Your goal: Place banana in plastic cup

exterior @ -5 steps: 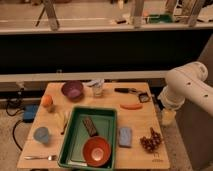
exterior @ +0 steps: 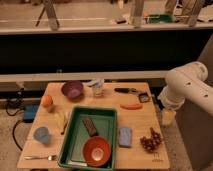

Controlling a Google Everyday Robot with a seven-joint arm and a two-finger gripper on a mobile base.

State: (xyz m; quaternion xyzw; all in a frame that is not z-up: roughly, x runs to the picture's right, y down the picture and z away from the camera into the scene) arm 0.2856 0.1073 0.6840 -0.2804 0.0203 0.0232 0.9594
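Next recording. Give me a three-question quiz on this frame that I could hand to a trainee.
1. True or false: the banana lies inside the green tray.
2. Which of these is nearest the plastic cup? A. purple bowl B. grapes C. fork
3. Where is the claw?

Key
1. False: it lies on the table, just left of the tray.
2. A.
3. Off the table's right edge, below the arm, far from the banana.
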